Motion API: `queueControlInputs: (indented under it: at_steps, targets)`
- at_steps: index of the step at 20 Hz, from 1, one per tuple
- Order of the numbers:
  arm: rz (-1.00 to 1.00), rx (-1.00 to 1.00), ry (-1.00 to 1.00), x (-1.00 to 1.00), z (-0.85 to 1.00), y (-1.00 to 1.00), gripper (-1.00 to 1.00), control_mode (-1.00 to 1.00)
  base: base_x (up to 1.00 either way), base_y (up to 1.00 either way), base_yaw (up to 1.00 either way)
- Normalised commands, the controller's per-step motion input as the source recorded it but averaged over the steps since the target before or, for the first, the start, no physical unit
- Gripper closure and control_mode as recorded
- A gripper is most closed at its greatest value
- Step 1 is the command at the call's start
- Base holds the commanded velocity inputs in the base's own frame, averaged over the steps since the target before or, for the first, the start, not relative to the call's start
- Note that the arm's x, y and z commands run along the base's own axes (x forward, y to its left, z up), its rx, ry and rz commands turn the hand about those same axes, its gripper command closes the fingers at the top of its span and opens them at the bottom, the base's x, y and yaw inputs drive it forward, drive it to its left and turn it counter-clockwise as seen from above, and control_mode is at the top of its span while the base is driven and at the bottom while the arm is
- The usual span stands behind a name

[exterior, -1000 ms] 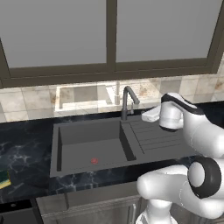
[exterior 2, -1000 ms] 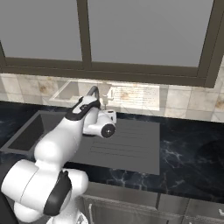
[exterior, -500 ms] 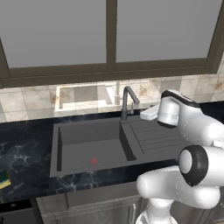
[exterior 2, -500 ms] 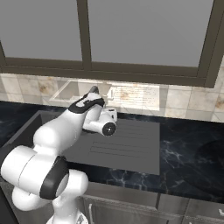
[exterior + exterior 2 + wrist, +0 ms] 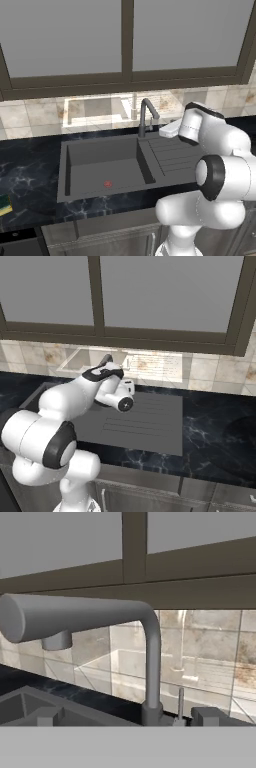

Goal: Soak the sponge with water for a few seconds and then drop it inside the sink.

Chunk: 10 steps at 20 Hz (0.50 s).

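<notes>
One sponge was seen at lower left, sink at centre; the gripper's opening could not be told.

Sponge on counter, left of sink
</notes>
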Motion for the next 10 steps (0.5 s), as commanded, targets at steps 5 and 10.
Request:
queueControlInputs:
  at_steps: [5,10]
  targets:
    - [0.00,0.00,-0.07,0.12,-0.12,0.00,-1.00,-1.00,0.00,0.00,0.00]
    - [0.00,0.00,-0.03,0.13,-0.04,0.00,-1.00,-1.00,0.00,0.00,0.00]
